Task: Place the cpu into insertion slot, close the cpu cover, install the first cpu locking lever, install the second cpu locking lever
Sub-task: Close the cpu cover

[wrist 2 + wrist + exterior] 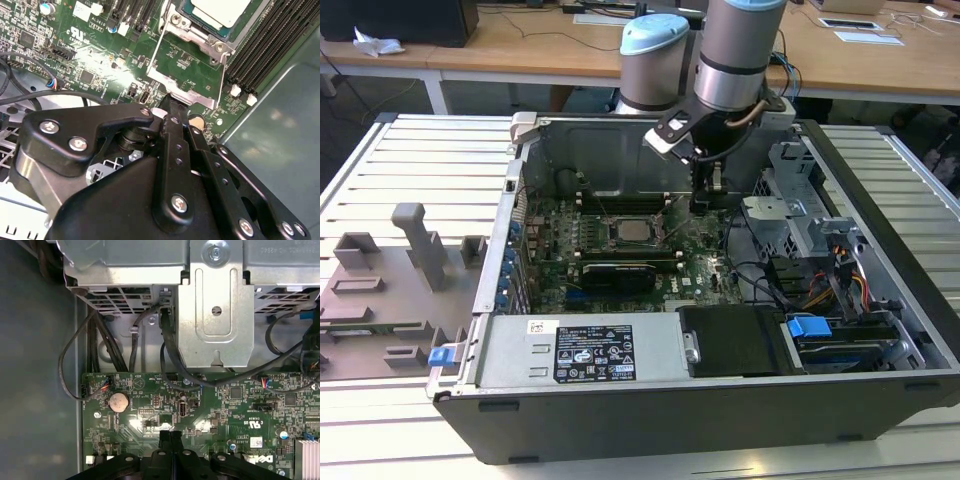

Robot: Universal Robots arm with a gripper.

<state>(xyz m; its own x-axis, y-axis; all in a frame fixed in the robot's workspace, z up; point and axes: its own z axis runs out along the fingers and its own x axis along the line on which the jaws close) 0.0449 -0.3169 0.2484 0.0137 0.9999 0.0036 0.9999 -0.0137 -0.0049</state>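
Lying on a slatted metal table (410, 150), the open grey computer case (620, 415) bares its green circuit board (552, 252). The pale square cpu (220, 10) sits in the silver-rimmed insertion slot (177, 22). Just beside the slot, the thin cpu cover (195, 96) is flipped open. The black gripper (171, 102) is at the cover's edge away from the slot, its fingers pressed together.

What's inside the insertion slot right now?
The cpu sits in the insertion slot, pale top exposed; whatever lies beneath it is hidden. The cpu cover stands open beside it.
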